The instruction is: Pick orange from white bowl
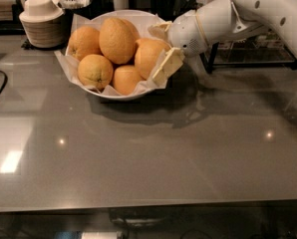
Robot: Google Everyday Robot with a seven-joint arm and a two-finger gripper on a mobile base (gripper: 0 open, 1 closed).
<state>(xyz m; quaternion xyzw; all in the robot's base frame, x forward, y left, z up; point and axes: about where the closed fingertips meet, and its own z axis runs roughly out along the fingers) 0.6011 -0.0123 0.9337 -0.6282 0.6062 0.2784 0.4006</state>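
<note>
The white bowl (pixel 119 96), lined with crinkled white paper, stands at the back middle of the grey table and holds several oranges. The orange (pixel 145 55) is the large round one on the bowl's right side. My gripper (pixel 155 54) reaches in from the right on a white arm. Its near finger (pixel 166 66) lies against the orange's front right and its far finger (pixel 161 29) sits behind the orange's top. The gripper is open around the orange, which still rests in the bowl among the others.
A taller egg-shaped orange (pixel 116 40) stands on top of the pile, and a smaller one with a dark stem dot (pixel 95 71) lies at the front left. A ribbed beige container with a white lid (pixel 41 23) stands at the back left. A black rack (pixel 253 59) is behind the arm.
</note>
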